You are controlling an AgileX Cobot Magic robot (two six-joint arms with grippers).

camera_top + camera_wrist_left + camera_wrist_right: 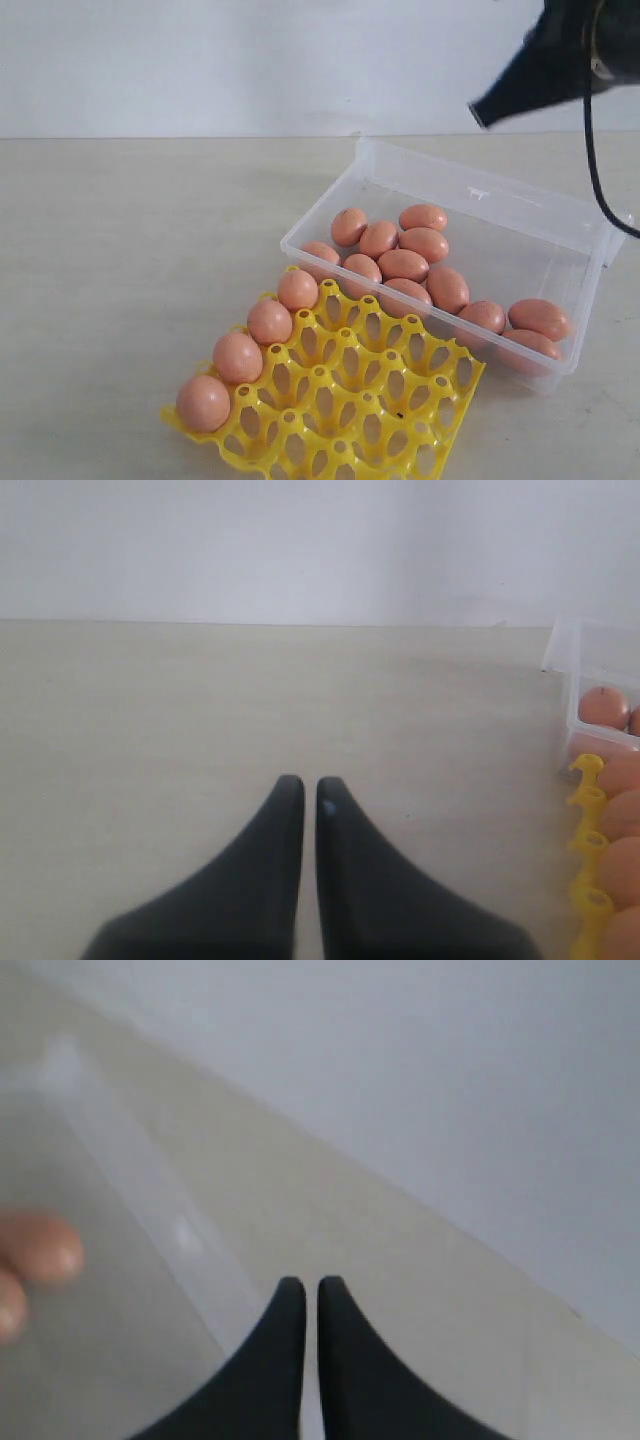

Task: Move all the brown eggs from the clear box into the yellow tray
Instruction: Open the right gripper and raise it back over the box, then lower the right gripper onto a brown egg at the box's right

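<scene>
Several brown eggs [403,264] lie loose in the clear box [520,196] at the right. The yellow tray [370,400] lies in front of it, with several more brown eggs [270,321] seated in a row along its left edge. My right gripper [479,113] hangs high above the box's back wall, shut with nothing between its fingers [311,1285]. Blurred eggs [40,1245] show at the edge of the right wrist view. My left gripper [310,785] is shut and empty over bare table, with the tray's edge [588,810] and the box corner [565,650] off to one side.
The pale table [130,250] stretches left of the tray and box. A black cable [598,190] hangs from the right arm over the box's far right end. A white wall stands behind the table.
</scene>
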